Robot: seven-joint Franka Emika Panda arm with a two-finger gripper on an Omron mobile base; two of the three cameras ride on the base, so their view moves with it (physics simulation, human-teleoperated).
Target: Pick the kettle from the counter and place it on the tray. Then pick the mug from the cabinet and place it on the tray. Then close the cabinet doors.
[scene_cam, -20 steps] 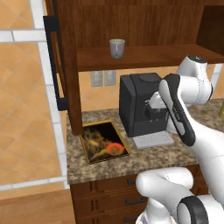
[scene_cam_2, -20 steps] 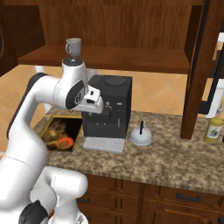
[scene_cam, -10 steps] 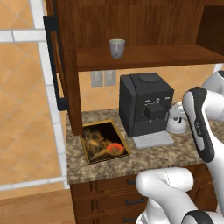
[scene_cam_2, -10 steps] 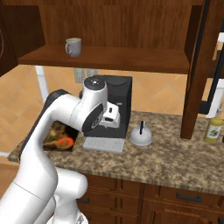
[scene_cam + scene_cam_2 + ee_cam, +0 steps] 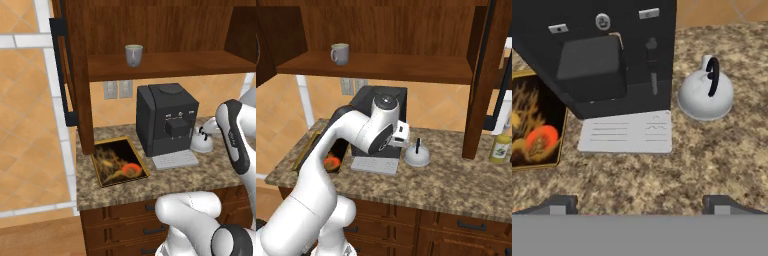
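Note:
The silvery-white kettle (image 5: 704,95) with its black handle stands on the granite counter (image 5: 702,160), just right of the black machine; it is also in the base views (image 5: 202,142) (image 5: 417,156). My gripper (image 5: 639,204) is open and empty, hovering above the counter in front of the machine, with the kettle ahead and to the right. In the right base view the gripper (image 5: 401,137) hangs just left of the kettle. The yellow-rimmed tray (image 5: 120,162) (image 5: 559,145) lies left of the machine. The grey-green mug (image 5: 133,55) (image 5: 340,53) stands on the cabinet shelf (image 5: 165,65). Both cabinet doors (image 5: 70,75) (image 5: 486,75) stand open.
A black coffee machine (image 5: 167,120) (image 5: 597,50) with a grey drip plate (image 5: 627,132) stands between the tray and the kettle. A yellow bottle (image 5: 499,147) is at the counter's far right. Wall sockets (image 5: 117,90) sit behind the machine. The open right door hangs over the counter.
The arm has swung down and to the right, from in front of the machine's face toward the kettle. The jaws stayed open. Kettle, mug and tray have not moved.

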